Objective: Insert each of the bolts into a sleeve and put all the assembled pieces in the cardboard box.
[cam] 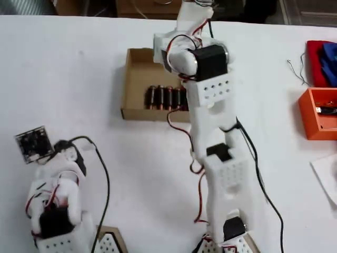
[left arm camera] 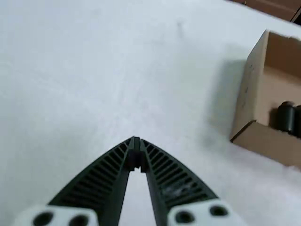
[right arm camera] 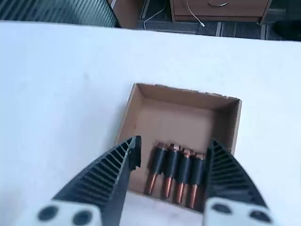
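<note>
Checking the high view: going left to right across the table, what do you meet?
The left arm → cardboard box → right arm, stretched over the box's far side → orange container at the picture's edge.

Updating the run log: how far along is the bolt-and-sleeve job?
Done: five assembled pieces lie side by side in the cardboard box. In hand: nothing. The right tool hangs open above them, and the left tool is shut over the table. Left: probably just pulling the arms back.
</note>
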Controlling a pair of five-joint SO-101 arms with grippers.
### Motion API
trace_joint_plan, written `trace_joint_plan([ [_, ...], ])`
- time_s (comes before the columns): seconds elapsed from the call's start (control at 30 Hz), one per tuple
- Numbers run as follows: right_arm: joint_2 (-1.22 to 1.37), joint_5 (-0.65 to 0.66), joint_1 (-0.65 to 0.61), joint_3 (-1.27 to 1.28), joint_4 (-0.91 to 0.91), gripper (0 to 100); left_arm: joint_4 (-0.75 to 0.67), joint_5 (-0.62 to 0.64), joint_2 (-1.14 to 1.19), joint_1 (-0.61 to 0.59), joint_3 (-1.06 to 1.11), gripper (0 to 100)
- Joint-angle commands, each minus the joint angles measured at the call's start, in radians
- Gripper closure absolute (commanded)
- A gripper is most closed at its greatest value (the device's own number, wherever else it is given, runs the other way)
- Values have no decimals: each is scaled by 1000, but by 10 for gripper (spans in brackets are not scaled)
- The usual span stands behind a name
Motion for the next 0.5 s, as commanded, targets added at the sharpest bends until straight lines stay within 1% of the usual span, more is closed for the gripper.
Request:
trace_joint_plan([
  [0.0, -272, 35, 2, 290, 24, 838, 75, -3, -18, 34, -122, 970],
  [0.13, -567, 35, 15, 672, 22, 941, 212, -124, -18, 103, -124, 970],
  [0.2, -702, 43, 50, 847, 18, 974, 272, -144, -18, 133, -122, 970],
  [0.27, -812, 43, 91, 1002, 16, 975, 322, -144, -18, 150, -124, 970],
  [0.4, -960, 44, 223, 1307, 16, 967, 414, -146, -18, 147, -122, 972],
  [0.47, -1001, 86, 278, 1445, 15, 967, 417, -147, -18, 143, -127, 973],
])
